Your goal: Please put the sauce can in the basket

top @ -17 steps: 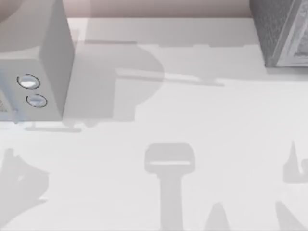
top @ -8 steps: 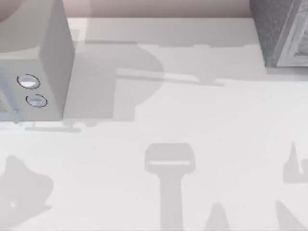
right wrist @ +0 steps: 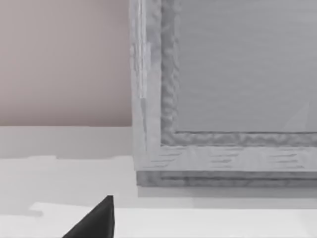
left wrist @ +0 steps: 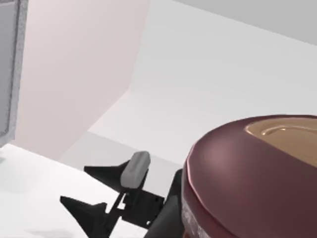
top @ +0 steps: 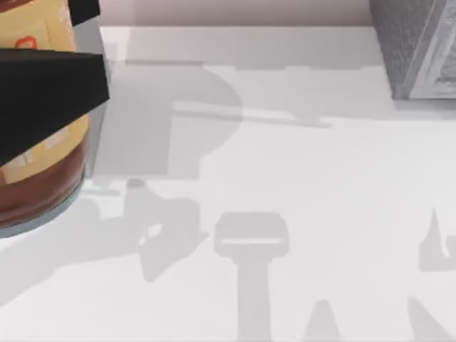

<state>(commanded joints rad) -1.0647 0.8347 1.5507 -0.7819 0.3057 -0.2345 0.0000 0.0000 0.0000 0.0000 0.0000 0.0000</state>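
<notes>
Sauce can raised high at the left of the white desk point(top: 299, 178).

A grey textured box point(top: 417, 46) sits at the desk's far right corner. The sauce can point(top: 32, 153), maroon top point(left wrist: 257, 168), is gripped between the left gripper's point(top: 43, 92) black fingers point(top: 50, 89). Right gripper's fingertip point(right wrist: 96, 220) faces the box; its state I cannot tell.

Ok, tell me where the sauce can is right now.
The sauce can is at the top view's far left, with the left gripper's black finger across its label; the left wrist view shows its maroon top.
</notes>
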